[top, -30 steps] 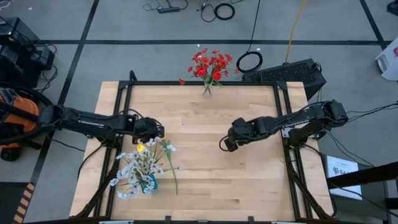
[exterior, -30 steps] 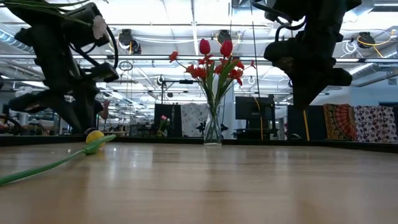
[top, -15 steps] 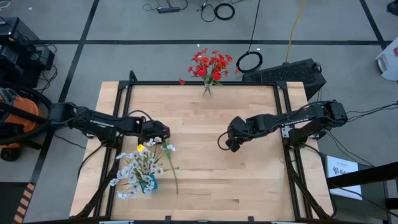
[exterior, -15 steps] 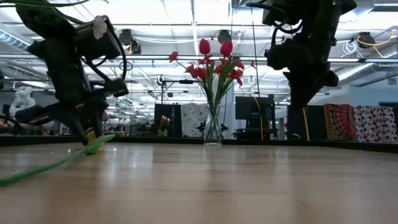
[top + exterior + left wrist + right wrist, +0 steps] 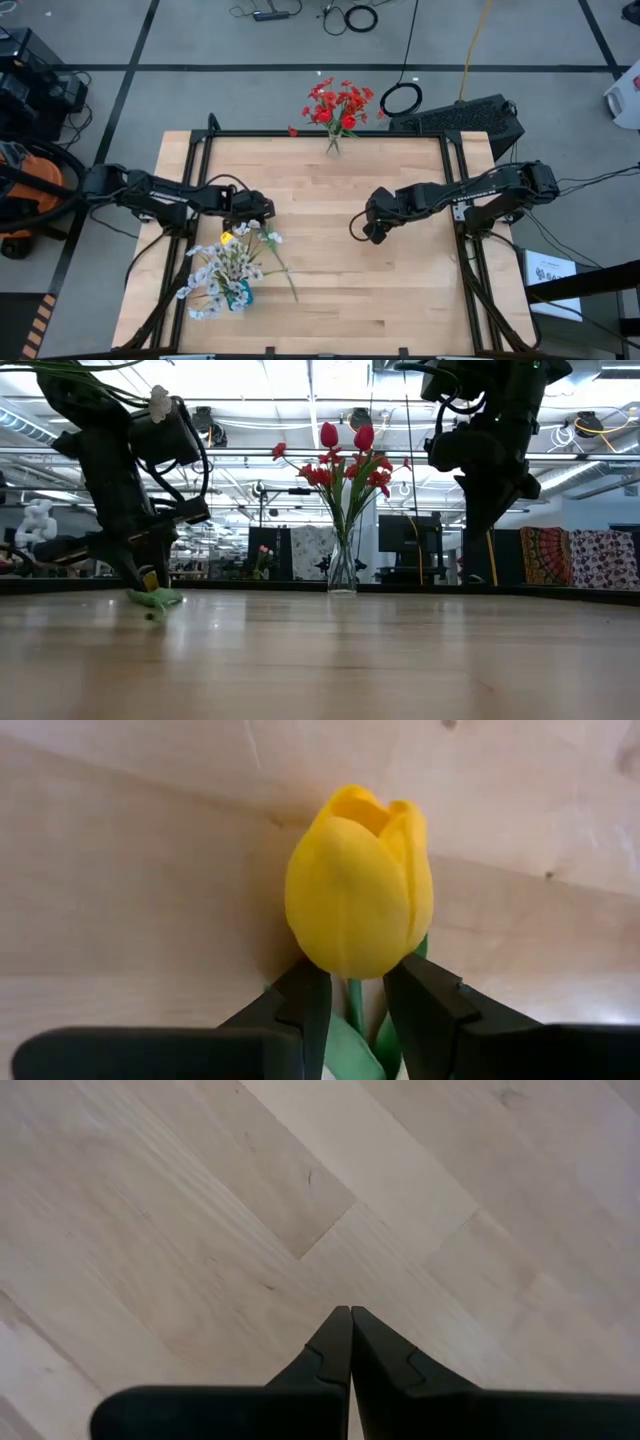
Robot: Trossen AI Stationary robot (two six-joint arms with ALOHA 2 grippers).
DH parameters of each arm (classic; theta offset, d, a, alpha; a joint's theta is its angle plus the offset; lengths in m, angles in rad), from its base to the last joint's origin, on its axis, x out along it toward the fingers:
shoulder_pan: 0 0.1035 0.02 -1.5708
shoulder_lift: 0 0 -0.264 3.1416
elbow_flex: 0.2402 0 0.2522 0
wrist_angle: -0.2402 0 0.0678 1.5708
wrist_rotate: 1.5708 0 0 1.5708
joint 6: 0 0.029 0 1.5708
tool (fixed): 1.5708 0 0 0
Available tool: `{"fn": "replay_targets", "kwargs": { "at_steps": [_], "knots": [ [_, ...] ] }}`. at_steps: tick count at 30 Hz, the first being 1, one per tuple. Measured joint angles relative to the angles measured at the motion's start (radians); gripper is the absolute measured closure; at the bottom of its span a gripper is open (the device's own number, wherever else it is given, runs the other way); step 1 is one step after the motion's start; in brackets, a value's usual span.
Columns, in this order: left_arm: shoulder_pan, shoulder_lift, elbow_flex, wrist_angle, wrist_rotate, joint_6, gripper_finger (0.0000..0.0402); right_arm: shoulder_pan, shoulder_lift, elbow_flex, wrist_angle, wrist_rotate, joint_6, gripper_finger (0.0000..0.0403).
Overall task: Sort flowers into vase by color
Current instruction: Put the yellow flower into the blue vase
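A yellow tulip lies on the table near its left side, and its green stem runs toward the near edge. My left gripper is part open around it, low over the table. My right gripper is shut and empty, above the table's middle right. Red flowers stand in a glass vase at the far edge. White blossom sprays stand in a blue vase near the left front. My left gripper has the tulip's stem between its two fingers, just below the yellow head. The fingers slant down from the table's left side and lie across the stem. The head sits just past the fingertips, and the leaf lies on the table.
The white sprays stand close beside my left gripper on its near side. Bare wood lies in the middle and on the right of the table. A black frame runs along the far edge.
My left gripper has gone down to the table at the tulip's head. The stem's free end has swung toward the table's right edge while the head has stayed about where it was. My right gripper has kept still.
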State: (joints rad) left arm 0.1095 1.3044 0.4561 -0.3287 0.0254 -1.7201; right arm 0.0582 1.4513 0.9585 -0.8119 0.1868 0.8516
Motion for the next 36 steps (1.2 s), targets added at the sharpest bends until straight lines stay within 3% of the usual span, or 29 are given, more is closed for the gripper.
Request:
{"fn": "replay_targets", "kwargs": {
  "at_steps": [6, 13, 18, 22, 30, 36],
  "knots": [
    [0.031, 0.014, 0.002, -0.052, -0.002, 0.032, 0.0308, 0.0, 0.0, 0.0, 0.035, 0.001, 0.0, 0.0403],
    [0.06, 0.015, 0.001, -0.074, -0.041, 0.123, 0.0388, 0.0, 0.0, 0.0, 0.064, 0.001, 0.0, 0.0403],
    [0.055, -0.004, -0.003, -0.07, -0.071, 0.214, 0.0391, 0.0, 0.0, 0.0, 0.064, 0.001, -0.01, 0.0403],
    [0.037, -0.083, 0.023, -0.14, -0.216, 0.274, 0.0392, 0.0, 0.0, 0.0, 0.064, 0.002, -0.029, 0.0403],
    [0.005, -0.302, 0.187, -0.262, -0.384, 0.455, 0.0393, 0.001, 0.0, 0.0, 0.07, 0.051, -0.037, 0.0403],
    [-0.042, -0.418, 0.31, -0.266, -0.411, 0.707, 0.0393, 0.001, 0.0, 0.0, 0.089, 0.051, -0.061, 0.0403]
  ]
}}
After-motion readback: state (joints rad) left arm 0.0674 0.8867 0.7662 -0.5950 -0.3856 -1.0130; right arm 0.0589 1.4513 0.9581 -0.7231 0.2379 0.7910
